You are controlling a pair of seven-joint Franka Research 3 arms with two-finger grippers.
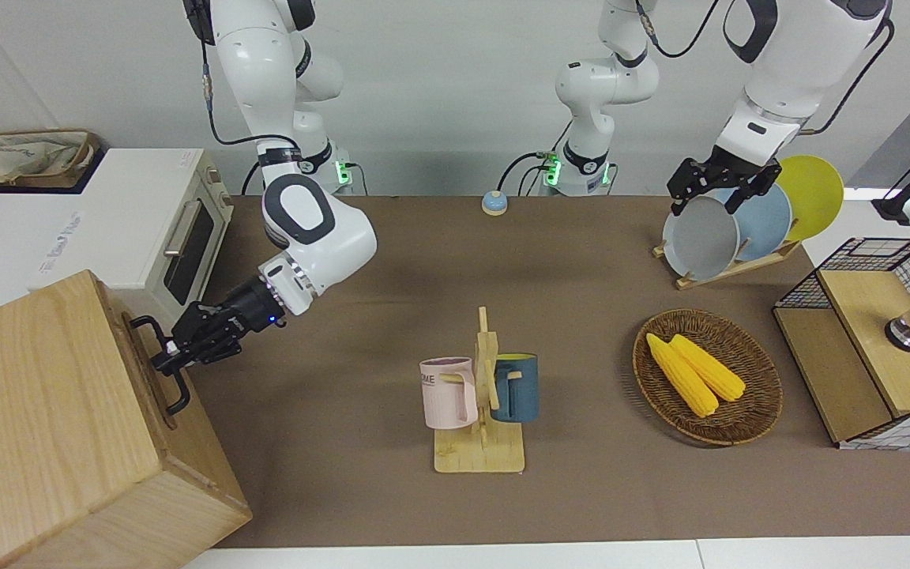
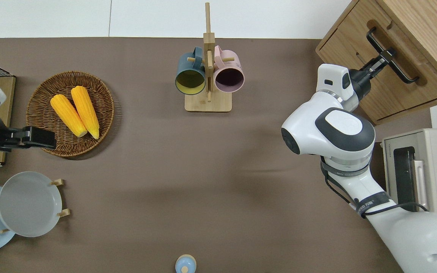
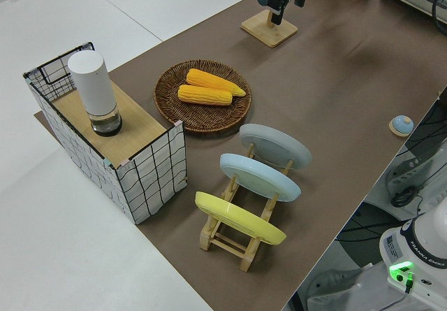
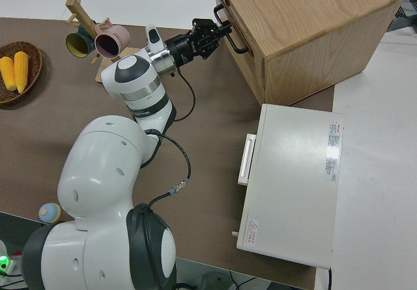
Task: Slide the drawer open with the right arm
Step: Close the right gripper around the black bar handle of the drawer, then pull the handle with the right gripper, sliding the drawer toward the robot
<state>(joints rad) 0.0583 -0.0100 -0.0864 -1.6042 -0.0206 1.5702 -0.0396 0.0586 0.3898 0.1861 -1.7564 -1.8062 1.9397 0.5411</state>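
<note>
At the right arm's end of the table stands the big pale wooden box (image 1: 44, 427), cut off by the front view's edge, with the drawer (image 2: 389, 72) in its face toward the table's middle. The right gripper (image 1: 167, 359) reaches level to the drawer's black bar handle (image 2: 393, 57), its fingers narrowed around the bar about midway. In the front view the gripper body hides much of the bar; the overhead view shows the whole bar and the fingertips on either side of it. The right side view shows a thin gap around the drawer front, though how far out it stands is hard to judge. Nearer the robots beside the box sits the white toaster oven (image 1: 155, 229). The mug rack (image 1: 483, 403) stands mid-table, farther from the robots. Toward the left arm's end lie the corn basket (image 1: 708, 375), the plate rack (image 1: 739, 229) and the wire-grid box (image 1: 866, 348), partly cut off. The left arm is parked; the left gripper (image 1: 712, 186) is open.
</note>
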